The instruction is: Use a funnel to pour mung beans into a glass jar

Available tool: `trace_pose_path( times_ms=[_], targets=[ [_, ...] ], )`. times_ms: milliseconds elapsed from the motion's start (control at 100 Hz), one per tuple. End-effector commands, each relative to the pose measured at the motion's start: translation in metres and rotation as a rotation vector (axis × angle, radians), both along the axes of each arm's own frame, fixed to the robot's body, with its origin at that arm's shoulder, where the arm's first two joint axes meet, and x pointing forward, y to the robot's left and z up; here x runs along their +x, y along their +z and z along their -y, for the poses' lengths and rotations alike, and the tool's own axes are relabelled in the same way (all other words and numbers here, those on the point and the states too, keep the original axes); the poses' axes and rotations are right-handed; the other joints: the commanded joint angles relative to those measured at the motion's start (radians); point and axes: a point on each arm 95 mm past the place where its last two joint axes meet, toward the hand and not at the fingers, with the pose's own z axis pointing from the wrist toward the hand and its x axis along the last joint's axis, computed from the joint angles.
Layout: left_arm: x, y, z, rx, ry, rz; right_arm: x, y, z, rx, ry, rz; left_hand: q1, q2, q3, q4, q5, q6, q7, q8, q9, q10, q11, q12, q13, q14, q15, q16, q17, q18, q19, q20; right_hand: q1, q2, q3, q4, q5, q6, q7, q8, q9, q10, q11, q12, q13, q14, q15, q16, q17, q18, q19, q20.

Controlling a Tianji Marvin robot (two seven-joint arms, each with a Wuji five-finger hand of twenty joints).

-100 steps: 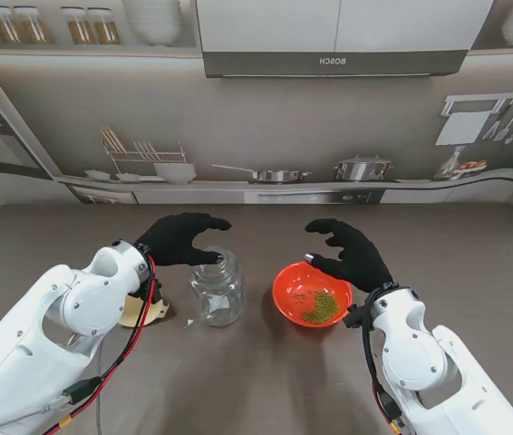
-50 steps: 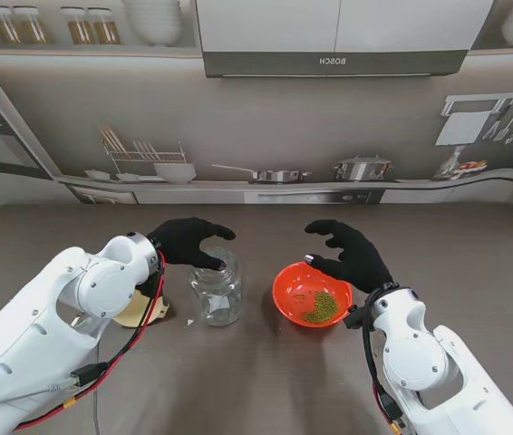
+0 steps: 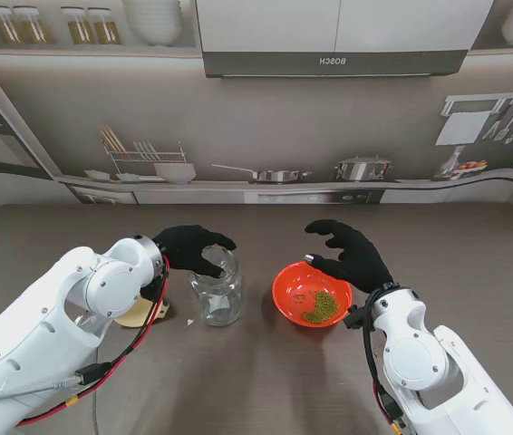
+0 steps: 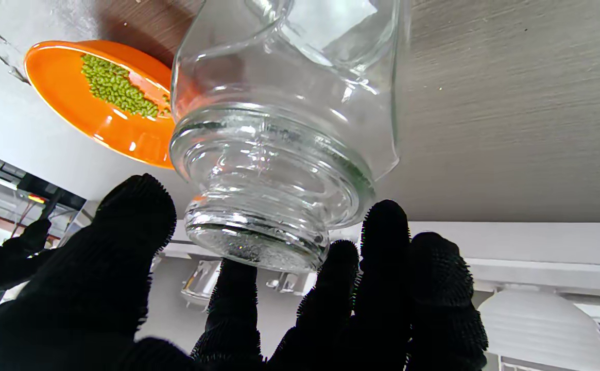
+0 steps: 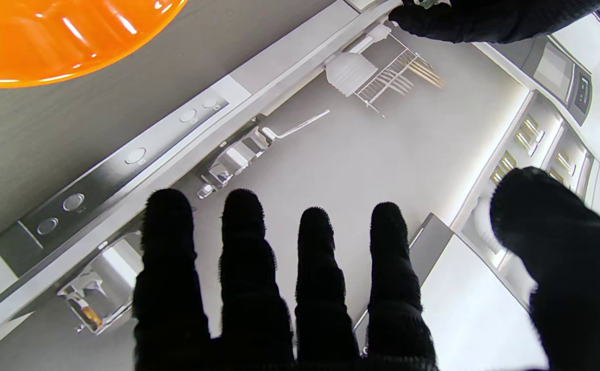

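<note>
Mung beans (image 3: 323, 306) are sitting in a small pile in the orange bowl (image 3: 289, 288), which is on the table (image 3: 474, 263) just right of the glass jar (image 3: 217, 292). The jar stands upright near the middle of the table, mouth closed by a knobbed glass lid, nothing in it as far as I can see.

The left hand (image 3: 189, 248) is curled around the neck of the jar from the left. In the wrist view the fingers (image 4: 384, 242) and thumb are spread on either side of the rim with slivers of gap showing, so I'd call it cupped around the jar, not clamped yet. The right hand (image 3: 352, 254) hovers over the far edge of the bowl, fingers (image 5: 240, 242) apart, holding nothing.

What worries me:
- Smooth glass plus knit gloves: if the grip closes unevenly on that narrow neck, the jar could tip or skid toward the bowl, which is really close.
- A knocked bowl means beans all over the table.
- There's a tan thing (image 3: 140, 313) peeking out beside the left forearm, possibly the funnel, but it's mostly hidden so I can't tell. If it is, the arm sweeping back could shove it.
- Pouring without a funnel seated in that small mouth would scatter beans for sure.
</note>
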Motion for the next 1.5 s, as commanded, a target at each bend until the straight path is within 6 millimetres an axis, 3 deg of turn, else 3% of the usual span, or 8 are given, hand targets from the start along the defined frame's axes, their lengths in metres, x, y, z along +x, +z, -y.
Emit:
trace_pose_path(
  times_ms=[0,420,610,930,1060,1190,1310,1490],
  targets=[
    [-0.001,-0.008,-0.001,0.014,0.000,-0.024,-0.002,-0.001,-0.002,0.002,0.010,-0.011,-0.023,-0.051,0.033,0.016,0.017,-0.015,0.015,0.007,0.015,0.016,0.014,0.029,0.040,-0.017,0.053,0.025,0.033,-0.019,0.070,0.027,-0.018,0.010,-0.012,0.023,-0.002,-0.026,-0.016,0.008,-0.003,-0.007,-0.007,-0.009,-0.002,-0.020,-0.001,-0.013,-0.006,-0.012,-0.017,0.021],
    [-0.001,-0.026,0.000,0.012,0.018,0.013,-0.002,-0.002,-0.002,0.006,0.010,-0.017,0.007,-0.091,0.172,-0.003,0.114,0.017,0.063,0.015,0.159,-0.016,0.176,0.241,0.207,-0.085,0.264,0.063,0.202,-0.028,0.213,-0.014,-0.017,0.010,-0.011,0.023,-0.001,-0.025,-0.017,0.010,-0.005,-0.007,-0.006,-0.009,-0.002,-0.018,-0.001,-0.013,-0.006,-0.011,-0.018,0.023],
    [-0.001,-0.032,0.000,0.007,0.020,0.035,-0.001,-0.003,-0.002,0.005,0.009,-0.019,0.029,-0.108,0.219,-0.010,0.147,0.045,0.080,0.019,0.211,-0.038,0.231,0.282,0.268,-0.106,0.311,0.061,0.251,-0.030,0.251,-0.040,-0.017,0.010,-0.010,0.023,0.000,-0.024,-0.016,0.010,-0.004,-0.006,-0.006,-0.009,-0.001,-0.020,-0.001,-0.012,-0.005,-0.012,-0.017,0.024],
    [-0.004,-0.034,0.001,0.016,0.010,0.078,-0.001,-0.003,-0.002,0.004,0.011,-0.021,0.007,-0.111,0.212,-0.015,0.180,0.050,0.106,0.033,0.125,-0.059,0.252,0.321,0.218,-0.129,0.301,0.051,0.218,-0.070,0.244,-0.071,-0.019,0.014,-0.010,0.023,-0.003,-0.021,-0.015,0.011,-0.003,-0.008,-0.004,-0.009,0.002,-0.019,0.001,-0.012,-0.004,-0.012,-0.016,0.025],
    [-0.006,-0.034,0.001,0.027,0.007,0.093,-0.001,-0.003,-0.003,0.004,0.011,-0.022,0.003,-0.114,0.210,-0.013,0.200,0.058,0.110,0.036,0.084,-0.050,0.201,0.275,0.208,-0.128,0.260,0.031,0.214,-0.081,0.240,-0.075,-0.018,0.014,-0.009,0.023,-0.003,-0.019,-0.014,0.011,-0.002,-0.003,-0.004,-0.009,0.003,-0.017,0.001,-0.012,-0.004,-0.013,-0.016,0.025],
    [-0.007,-0.033,0.001,0.040,0.002,0.119,-0.001,-0.004,-0.003,0.004,0.012,-0.023,-0.014,-0.121,0.214,-0.015,0.236,0.059,0.121,0.042,0.004,-0.030,0.132,0.185,0.211,-0.153,0.248,0.018,0.229,-0.116,0.254,-0.099,-0.018,0.015,-0.009,0.023,-0.003,-0.018,-0.013,0.011,-0.003,-0.004,-0.004,-0.010,0.002,-0.017,0.001,-0.012,-0.005,-0.013,-0.016,0.025],
    [-0.008,-0.032,0.001,0.042,-0.001,0.135,-0.001,-0.004,-0.003,0.005,0.011,-0.025,-0.018,-0.119,0.206,-0.014,0.222,0.060,0.110,0.038,-0.036,-0.016,0.100,0.142,0.215,-0.163,0.244,0.014,0.239,-0.124,0.261,-0.110,-0.018,0.014,-0.008,0.023,-0.003,-0.019,-0.013,0.011,-0.003,-0.004,-0.004,-0.010,0.002,-0.018,0.001,-0.012,-0.005,-0.012,-0.016,0.025],
    [-0.007,-0.031,0.001,0.042,-0.002,0.161,-0.001,-0.004,-0.002,0.006,0.011,-0.029,-0.020,-0.126,0.220,-0.015,0.233,0.063,0.114,0.039,-0.031,-0.012,0.187,0.232,0.239,-0.187,0.270,0.014,0.263,-0.137,0.287,-0.146,-0.017,0.015,-0.007,0.023,-0.003,-0.019,-0.013,0.010,-0.003,-0.002,-0.005,-0.010,0.002,-0.017,0.001,-0.012,-0.006,-0.013,-0.017,0.025]
  ],
)
